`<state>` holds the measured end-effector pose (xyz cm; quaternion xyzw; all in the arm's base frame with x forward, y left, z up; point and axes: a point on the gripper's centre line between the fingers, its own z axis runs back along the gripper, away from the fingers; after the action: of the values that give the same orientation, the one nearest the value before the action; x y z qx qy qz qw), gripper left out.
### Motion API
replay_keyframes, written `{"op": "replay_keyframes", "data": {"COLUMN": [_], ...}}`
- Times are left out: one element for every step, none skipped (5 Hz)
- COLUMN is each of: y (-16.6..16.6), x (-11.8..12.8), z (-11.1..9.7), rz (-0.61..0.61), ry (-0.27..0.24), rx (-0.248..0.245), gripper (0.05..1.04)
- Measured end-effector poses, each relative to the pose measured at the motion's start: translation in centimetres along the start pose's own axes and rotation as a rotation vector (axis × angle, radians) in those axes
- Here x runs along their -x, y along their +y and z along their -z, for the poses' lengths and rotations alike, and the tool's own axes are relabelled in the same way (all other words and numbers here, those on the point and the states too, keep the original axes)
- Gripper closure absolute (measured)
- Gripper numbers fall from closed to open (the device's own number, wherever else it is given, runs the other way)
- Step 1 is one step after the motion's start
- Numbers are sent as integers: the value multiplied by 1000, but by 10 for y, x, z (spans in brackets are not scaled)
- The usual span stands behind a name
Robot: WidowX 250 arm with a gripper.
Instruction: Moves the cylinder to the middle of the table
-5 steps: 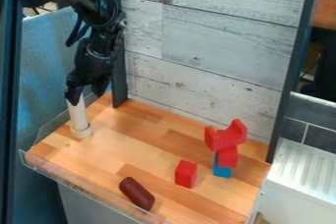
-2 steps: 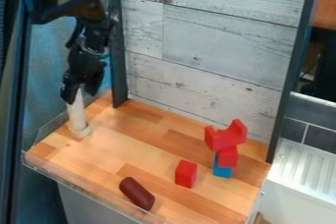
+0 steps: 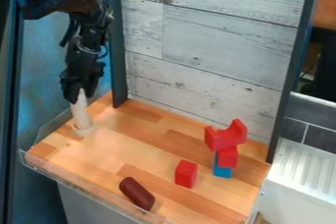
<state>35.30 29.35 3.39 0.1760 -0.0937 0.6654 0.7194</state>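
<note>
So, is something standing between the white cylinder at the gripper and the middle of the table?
Nothing visible stands between the white cylinder and the middle of the table. The red block and brown cylinder lie past the middle, nearer the front.

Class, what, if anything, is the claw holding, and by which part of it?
The claw appears to hold the upright white cylinder by its upper end.
</note>
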Motion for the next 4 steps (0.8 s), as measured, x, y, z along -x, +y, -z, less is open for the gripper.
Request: {"op": "replay_keyframes", "data": {"y": [3, 10, 21, 34], "x": [-2, -5, 2, 31], "z": [-22, -55, -73, -82], "rz": [20, 55, 129, 278], "ry": [22, 31, 1, -143], "rx": [48, 105, 168, 272], "gripper": [539, 539, 539, 539]}}
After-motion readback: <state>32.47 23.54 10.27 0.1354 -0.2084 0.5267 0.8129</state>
